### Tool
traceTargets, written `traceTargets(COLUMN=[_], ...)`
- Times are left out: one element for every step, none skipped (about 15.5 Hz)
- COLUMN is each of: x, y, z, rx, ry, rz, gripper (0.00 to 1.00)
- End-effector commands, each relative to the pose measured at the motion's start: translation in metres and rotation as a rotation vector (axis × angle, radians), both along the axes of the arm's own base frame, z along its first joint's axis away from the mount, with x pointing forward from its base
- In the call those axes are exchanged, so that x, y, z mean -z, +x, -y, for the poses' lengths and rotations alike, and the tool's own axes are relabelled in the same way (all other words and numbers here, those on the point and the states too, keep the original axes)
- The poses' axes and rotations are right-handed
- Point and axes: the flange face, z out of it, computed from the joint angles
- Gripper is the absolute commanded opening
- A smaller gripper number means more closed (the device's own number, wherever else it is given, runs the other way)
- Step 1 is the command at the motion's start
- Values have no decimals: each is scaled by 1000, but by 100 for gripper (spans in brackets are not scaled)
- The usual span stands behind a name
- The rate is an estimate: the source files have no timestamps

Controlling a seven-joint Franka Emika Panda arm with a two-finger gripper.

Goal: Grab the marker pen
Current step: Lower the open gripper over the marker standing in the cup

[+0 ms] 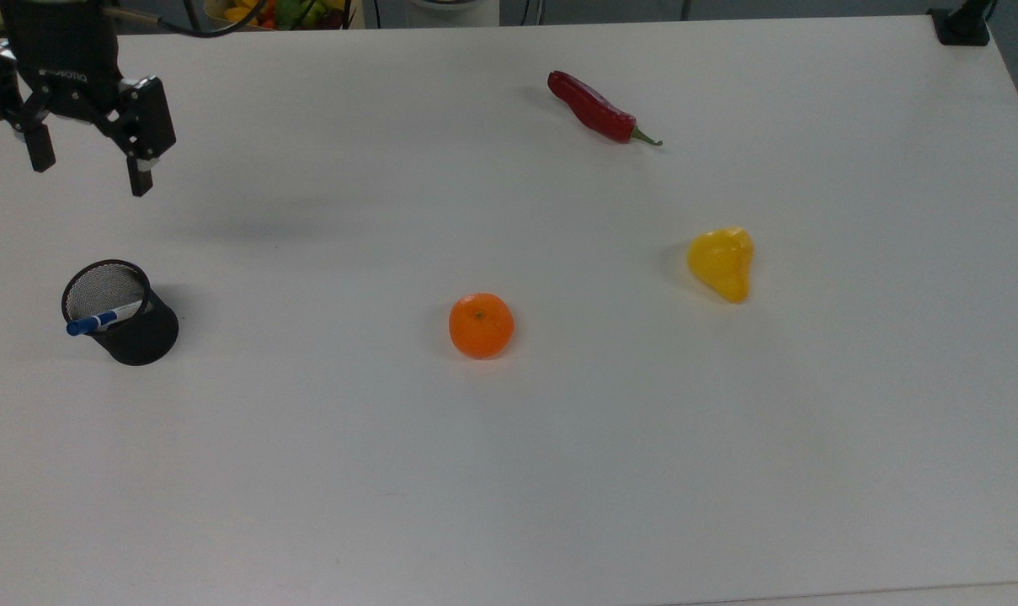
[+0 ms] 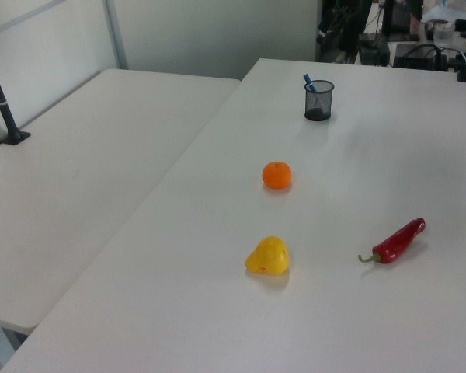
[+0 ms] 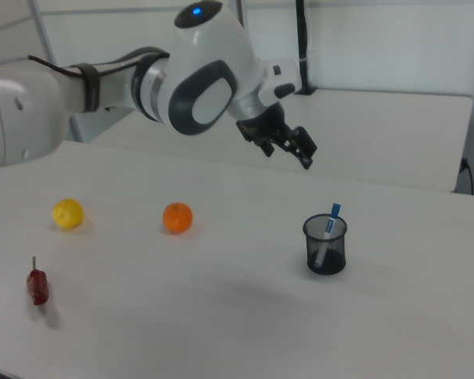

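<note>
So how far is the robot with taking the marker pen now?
Nothing is grasped yet. The blue-capped white marker pen stands leaning in the black mesh cup. In hand: the gripper, fingers open and empty, hangs above the white table, short of the cup. Left: descending, gripping the marker, lifting it out.

even, soft overhead light, we see no glare. faint diffuse shadows on the white table, one smudge below the gripper. top view slightly hazy.
</note>
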Motion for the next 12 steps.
traceTargets(x=[18,26,37,45,54,65,74,82,87,94,97,102], y=[16,20,25,29,32,36,40,43,45,46,46,47], z=[13,14,16,17,19,19,20,21,22,23,26,28], rx=[46,48,48,48,48,47,47,49,49,51,52,53], ry=[-15,-19,-19,-23,-25,-26,-29,-32,-35,-35,-42,-51], rz=[76,92,102,112,120,127,141,154,168,168,171,171], gripper=[100,100,100,100,100,100,100,100,100,98,96,92])
